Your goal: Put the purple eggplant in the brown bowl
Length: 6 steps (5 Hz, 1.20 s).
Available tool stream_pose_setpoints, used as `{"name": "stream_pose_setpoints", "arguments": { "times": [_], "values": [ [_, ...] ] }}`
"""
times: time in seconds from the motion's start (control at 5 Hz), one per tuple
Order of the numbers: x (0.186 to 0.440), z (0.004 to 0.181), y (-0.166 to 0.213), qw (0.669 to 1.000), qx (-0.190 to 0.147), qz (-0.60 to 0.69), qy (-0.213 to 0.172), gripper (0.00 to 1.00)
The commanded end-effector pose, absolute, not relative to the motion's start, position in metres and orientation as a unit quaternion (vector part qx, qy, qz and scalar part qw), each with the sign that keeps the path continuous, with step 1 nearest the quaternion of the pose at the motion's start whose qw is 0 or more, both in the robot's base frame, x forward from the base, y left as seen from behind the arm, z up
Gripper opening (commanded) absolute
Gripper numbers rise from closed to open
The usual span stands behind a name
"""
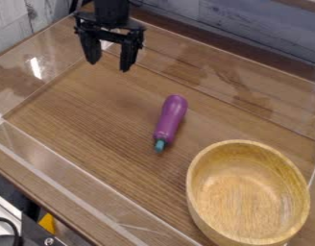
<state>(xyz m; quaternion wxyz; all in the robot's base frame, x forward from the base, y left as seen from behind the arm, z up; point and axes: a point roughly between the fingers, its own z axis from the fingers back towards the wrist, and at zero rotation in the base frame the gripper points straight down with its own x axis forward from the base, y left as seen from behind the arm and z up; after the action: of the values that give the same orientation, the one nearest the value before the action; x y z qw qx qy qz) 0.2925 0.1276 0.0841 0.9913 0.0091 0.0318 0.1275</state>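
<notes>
End effector [110,63] hangs open above my surface [89,113]; bare wood separates it from the purple eggplant [171,120], near the brown bowl's rim [199,183].
</notes>
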Motion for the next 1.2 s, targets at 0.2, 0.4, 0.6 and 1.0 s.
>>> {"name": "stream_pose_setpoints", "arguments": {
  "times": [0.2, 0.4, 0.6, 1.0],
  "values": [
    [0.305, 0.096, 0.148, 0.989, 0.009, 0.144, -0.007, 1.0],
    [0.308, 0.093, 0.153, 0.989, 0.008, 0.149, -0.01, 1.0],
    [0.313, 0.092, 0.159, 0.988, 0.004, 0.155, -0.016, 1.0],
    [0.322, 0.088, 0.172, 0.986, 0.0, 0.161, -0.031, 1.0]
  ]
}}
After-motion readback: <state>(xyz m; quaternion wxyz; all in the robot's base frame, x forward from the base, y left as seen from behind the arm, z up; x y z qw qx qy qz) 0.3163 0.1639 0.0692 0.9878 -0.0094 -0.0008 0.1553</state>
